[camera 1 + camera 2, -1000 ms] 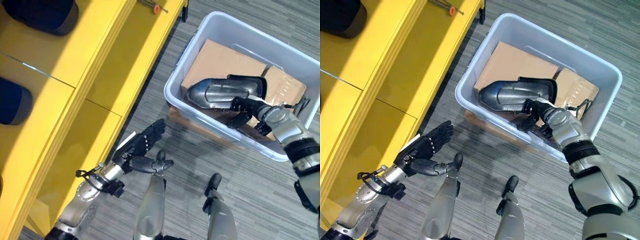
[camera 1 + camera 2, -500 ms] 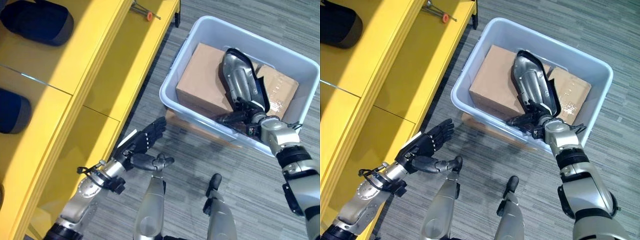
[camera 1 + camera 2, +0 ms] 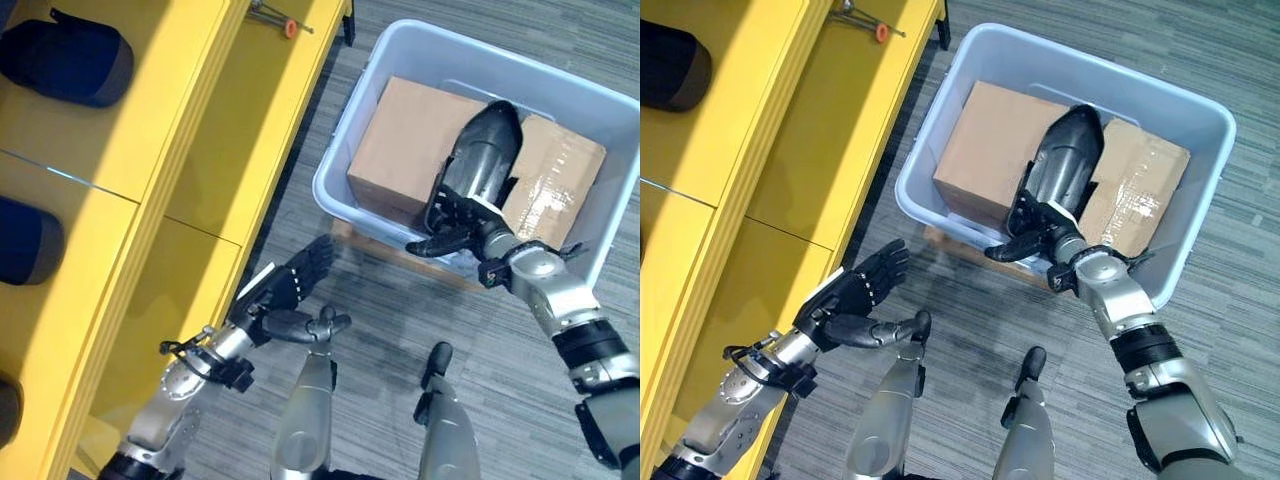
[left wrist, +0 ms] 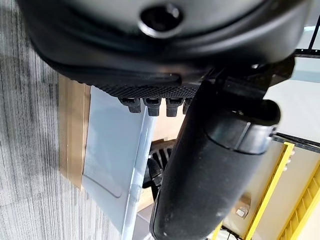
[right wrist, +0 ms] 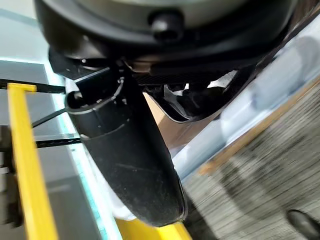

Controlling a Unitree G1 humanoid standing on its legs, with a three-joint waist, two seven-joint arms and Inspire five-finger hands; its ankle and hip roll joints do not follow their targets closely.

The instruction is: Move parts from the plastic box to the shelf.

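A dark, curved shell part (image 3: 483, 160) is held nearly flat above the pale plastic box (image 3: 337, 170), over the two cardboard cartons inside. My right hand (image 3: 455, 218) holds its near end with spread fingers, just inside the box's near wall, with the thumb sticking out sideways. The same part (image 3: 1063, 165) and right hand (image 3: 1038, 228) show in the right eye view. My left hand (image 3: 283, 291) hovers open over the floor between the yellow shelf (image 3: 200, 130) and the box, fingers straight.
Two dark blue padded parts (image 3: 73, 58) (image 3: 27, 243) lie on the shelf's upper level. A thin tool with an orange tip (image 3: 281, 20) lies at the shelf's far end. The box rests on a wooden board (image 3: 372, 243) on grey carpet.
The part swung from lying across the cartons to pointing away from me. My right hand moved towards the box's near wall. The left hand stayed put.
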